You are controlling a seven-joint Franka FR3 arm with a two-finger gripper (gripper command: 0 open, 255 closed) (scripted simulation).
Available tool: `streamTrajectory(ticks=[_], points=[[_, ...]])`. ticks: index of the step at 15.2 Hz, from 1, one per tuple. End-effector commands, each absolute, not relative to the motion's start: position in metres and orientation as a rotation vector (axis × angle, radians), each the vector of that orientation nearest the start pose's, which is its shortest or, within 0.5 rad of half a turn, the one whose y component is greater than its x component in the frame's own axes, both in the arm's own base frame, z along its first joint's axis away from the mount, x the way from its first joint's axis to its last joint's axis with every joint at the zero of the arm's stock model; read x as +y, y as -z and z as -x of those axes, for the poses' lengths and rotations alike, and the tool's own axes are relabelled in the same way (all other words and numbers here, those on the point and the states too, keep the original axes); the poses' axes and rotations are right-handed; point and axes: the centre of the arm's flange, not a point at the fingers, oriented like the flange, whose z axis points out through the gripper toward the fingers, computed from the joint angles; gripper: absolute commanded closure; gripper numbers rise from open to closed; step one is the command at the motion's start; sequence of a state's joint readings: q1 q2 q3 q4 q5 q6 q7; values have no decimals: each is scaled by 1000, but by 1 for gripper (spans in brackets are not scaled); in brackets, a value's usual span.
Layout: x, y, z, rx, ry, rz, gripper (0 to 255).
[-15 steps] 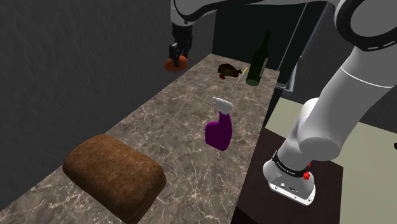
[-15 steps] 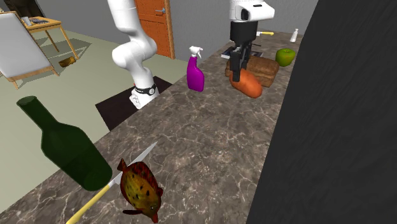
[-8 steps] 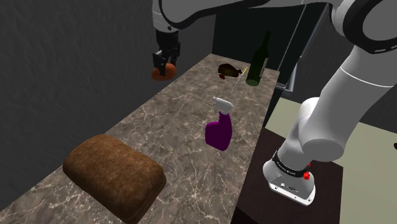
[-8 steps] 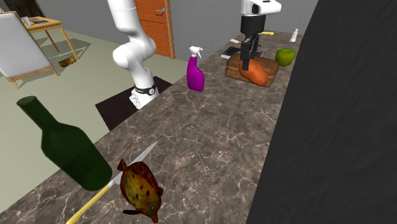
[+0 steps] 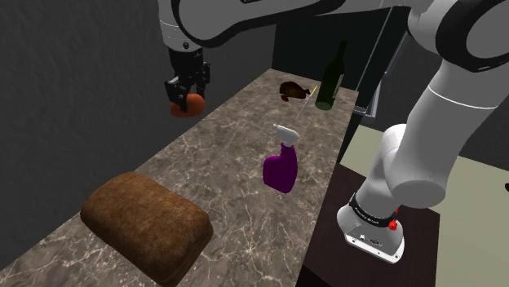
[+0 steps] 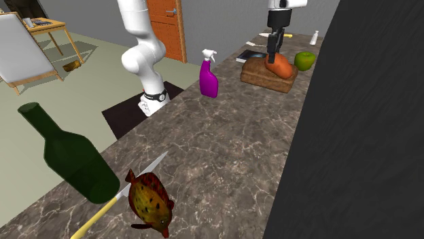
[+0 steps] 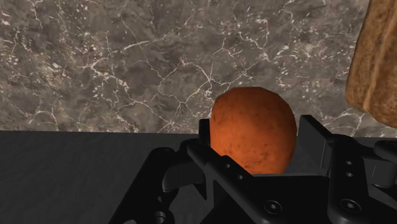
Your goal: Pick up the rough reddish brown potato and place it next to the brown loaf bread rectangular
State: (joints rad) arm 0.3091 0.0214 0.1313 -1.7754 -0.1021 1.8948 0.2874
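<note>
Wrist view | end effector [image 7: 257, 135] clasps potato [image 7: 253, 121] | above counter [image 7: 95, 63] | loaf [image 7: 378, 63] near

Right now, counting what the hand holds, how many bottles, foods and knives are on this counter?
Bottles: 3 (green glass bottle, purple spray bottle, small white bottle)
Foods: 4 (potato, bread loaf, green apple, mottled fish)
Knives: 1 (yellow-handled knife)
Total: 8
Uncounted: a yellow item and a dark flat item near the loaf, too small to name.

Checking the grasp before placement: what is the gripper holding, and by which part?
The black gripper clasps the rough reddish-orange potato across its two opposite sides.
</note>
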Motion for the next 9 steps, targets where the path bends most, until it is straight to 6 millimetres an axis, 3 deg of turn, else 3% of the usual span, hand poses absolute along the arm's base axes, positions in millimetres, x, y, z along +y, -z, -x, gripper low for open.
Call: streamTrajectory(ticks=[1, 3, 9], points=[[266, -543, -525, -285, 200, 3176, 255], [292, -543, -521, -285, 200, 3176, 255], [292, -511, -521, -285, 200, 3176, 255]])
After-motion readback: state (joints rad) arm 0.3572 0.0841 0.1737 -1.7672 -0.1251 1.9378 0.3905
